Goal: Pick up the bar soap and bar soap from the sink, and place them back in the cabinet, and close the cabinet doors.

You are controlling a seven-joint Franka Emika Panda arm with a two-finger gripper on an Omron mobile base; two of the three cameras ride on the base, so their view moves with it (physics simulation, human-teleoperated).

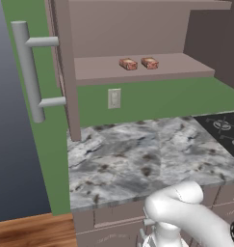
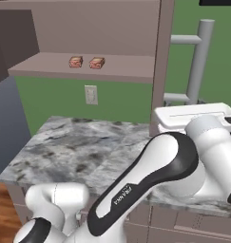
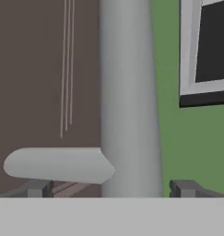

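Observation:
Two bar soaps lie side by side on the cabinet's lower shelf point(image 1: 176, 65): one soap point(image 1: 128, 63) point(image 2: 75, 61) and its twin point(image 1: 149, 62) point(image 2: 96, 62). Both cabinet doors stand open, the left door point(image 1: 65, 72) with its grey handle point(image 1: 29, 72) and the right door point(image 2: 162, 61) with its handle point(image 2: 197, 61). In the hand view my gripper point(image 3: 111, 189) is open. Its fingertips straddle the right door's handle bar point(image 3: 129, 92) just by the lower mount point(image 3: 58, 165), without touching it. The sink is out of view.
Below the cabinet runs a grey marbled counter point(image 1: 137, 159) point(image 2: 74, 152) with a wall outlet point(image 1: 114, 98) on the green wall. A black stovetop point(image 1: 224, 128) lies at the counter's right end. My arm's elbow point(image 2: 155, 171) blocks the right of the counter.

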